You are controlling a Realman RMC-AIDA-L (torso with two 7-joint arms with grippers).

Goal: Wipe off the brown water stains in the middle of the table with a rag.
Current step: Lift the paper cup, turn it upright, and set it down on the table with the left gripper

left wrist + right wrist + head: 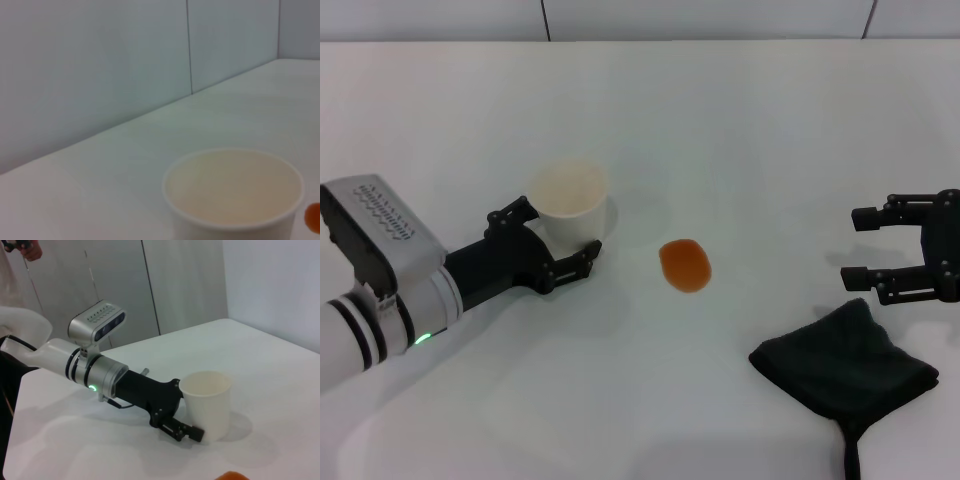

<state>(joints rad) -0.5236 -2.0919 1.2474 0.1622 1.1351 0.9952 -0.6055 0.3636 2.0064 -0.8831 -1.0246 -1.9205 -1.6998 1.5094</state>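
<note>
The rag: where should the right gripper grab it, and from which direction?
Grip the rag at its bunched, raised far edge, coming straight down. The right gripper hovers open just behind that edge. The cloth lies flat on the table, so a sideways approach would only push it. Avoid the thin tail.

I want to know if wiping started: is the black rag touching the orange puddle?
Apart. The head view shows bare white table between the rag and the orange-brown stain.

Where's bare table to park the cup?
Bare table runs along the far side behind the cup and stain, and in front between left tool and rag. Crowded: rag beside right tool.
</note>
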